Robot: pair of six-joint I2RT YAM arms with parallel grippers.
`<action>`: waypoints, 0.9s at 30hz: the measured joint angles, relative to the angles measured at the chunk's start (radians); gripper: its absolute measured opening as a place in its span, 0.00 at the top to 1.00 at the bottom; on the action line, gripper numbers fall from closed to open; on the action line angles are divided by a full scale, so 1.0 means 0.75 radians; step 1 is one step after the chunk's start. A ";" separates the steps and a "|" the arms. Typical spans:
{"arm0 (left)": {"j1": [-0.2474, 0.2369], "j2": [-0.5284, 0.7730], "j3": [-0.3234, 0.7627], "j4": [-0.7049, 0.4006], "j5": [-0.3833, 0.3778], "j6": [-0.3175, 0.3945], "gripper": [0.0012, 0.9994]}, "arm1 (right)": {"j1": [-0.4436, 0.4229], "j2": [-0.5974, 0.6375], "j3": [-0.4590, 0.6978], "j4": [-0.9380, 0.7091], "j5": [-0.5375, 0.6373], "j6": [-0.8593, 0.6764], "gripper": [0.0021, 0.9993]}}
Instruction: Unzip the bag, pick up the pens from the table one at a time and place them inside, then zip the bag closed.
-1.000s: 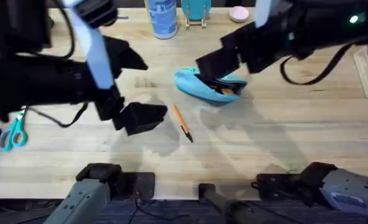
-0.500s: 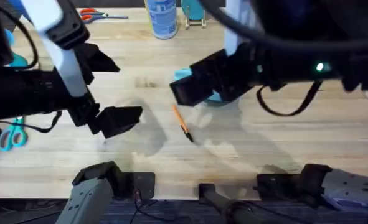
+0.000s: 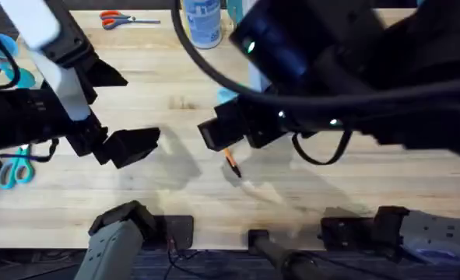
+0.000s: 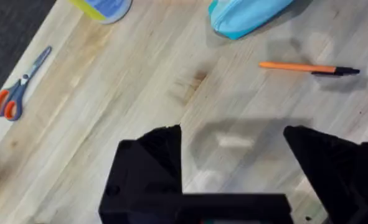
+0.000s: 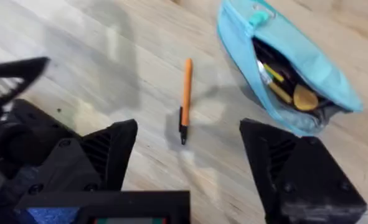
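The light-blue bag (image 5: 287,62) lies unzipped on the table (image 3: 175,101), with pens and a round thing showing in its mouth. Overhead, a sliver of the bag (image 3: 228,95) peeks from under the right arm. One orange pen (image 5: 185,99) with a black tip lies on the wood, on the near side of the bag. My right gripper (image 5: 190,155) hangs open well above the pen (image 3: 231,162), its fingers to either side and nothing held. My left gripper (image 3: 128,146) is open and empty, well left of the pen (image 4: 305,67) and the bag (image 4: 246,15).
A blue-and-white canister (image 3: 202,23) and orange-handled scissors (image 3: 121,17) lie at the far edge. Teal scissors (image 3: 12,167) rest at the left edge, under the left arm. Bare wood lies between the two grippers and along the near edge.
The right arm has swung from the bag's mouth toward me and left, coming over the loose pen. The left gripper has drawn back to the left.
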 joint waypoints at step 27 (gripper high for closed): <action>0.014 0.051 0.000 -0.020 0.002 0.015 0.01 | 0.074 0.304 -0.509 0.627 0.028 0.139 0.02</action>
